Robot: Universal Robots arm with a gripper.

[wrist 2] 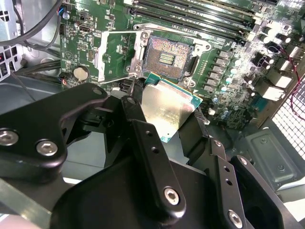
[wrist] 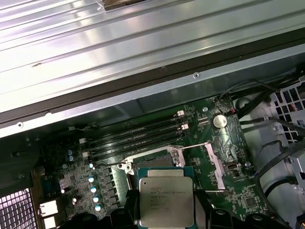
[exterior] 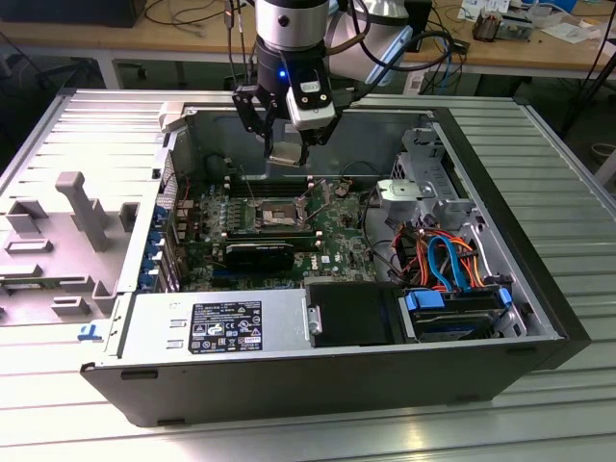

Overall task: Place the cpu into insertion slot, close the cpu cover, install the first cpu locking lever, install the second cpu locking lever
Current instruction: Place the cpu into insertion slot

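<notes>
My gripper (exterior: 288, 151) hangs inside the open computer case, shut on the cpu (exterior: 286, 157), a thin silvery square chip pinched by its edges. In both wrist views the cpu (wrist 2: 167, 106) (wrist: 166, 200) sits between the black fingers (wrist 2: 139, 125), held above the green board. The insertion slot (wrist 2: 167, 56) (exterior: 278, 214) lies below and a little ahead of the chip, its dark centre bare. In the first wrist view the insertion slot (wrist: 151, 162) is partly hidden behind the chip. The cpu cover (wrist 2: 113, 53) (wrist: 210, 161), a silver frame plate, stands flipped open beside the socket.
Long black memory slots (wrist: 138, 138) run beside the socket. A power supply (exterior: 217, 325) and a drive bay with blue and orange cables (exterior: 448, 260) fill the near side of the case. Case walls (exterior: 500, 192) ring the board. A grey fixture (exterior: 67, 231) lies at the exterior view's left.
</notes>
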